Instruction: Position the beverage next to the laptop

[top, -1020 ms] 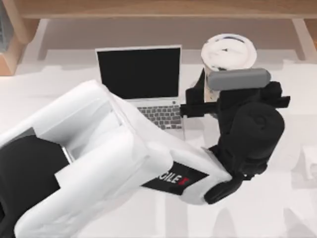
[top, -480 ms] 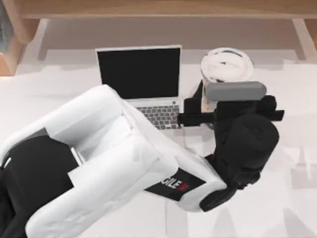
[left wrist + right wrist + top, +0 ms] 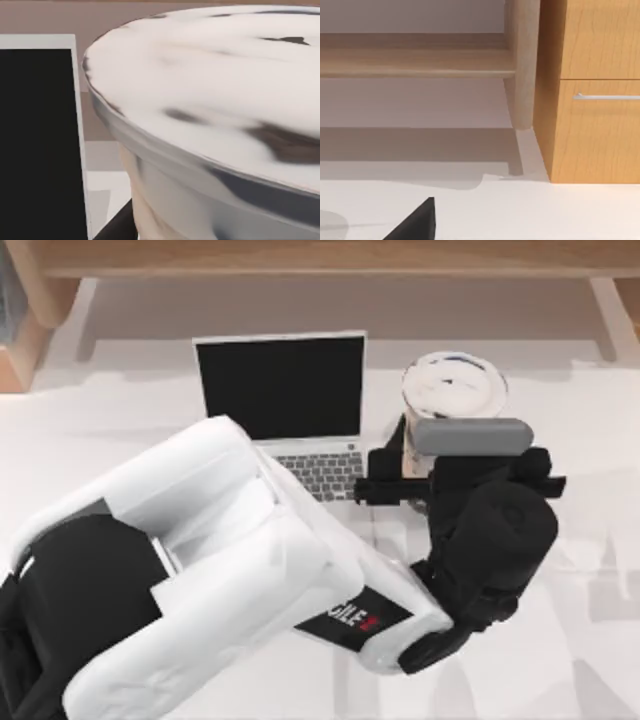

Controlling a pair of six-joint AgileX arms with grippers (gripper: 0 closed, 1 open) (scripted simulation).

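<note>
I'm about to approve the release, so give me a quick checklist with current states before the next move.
1. Beverage beside the laptop, on the top view's right: ok.
2. Gap between cup and laptop screen, seen in the left wrist view: ok.
3. Cup upright, lid level: ok.
4. Cup base resting on the table: cannot tell, arm hides it.
5. Left claw at the cup's side; grip state: cannot tell.
6. Right arm away from the cup, facing a wooden cabinet: ok.
</note>
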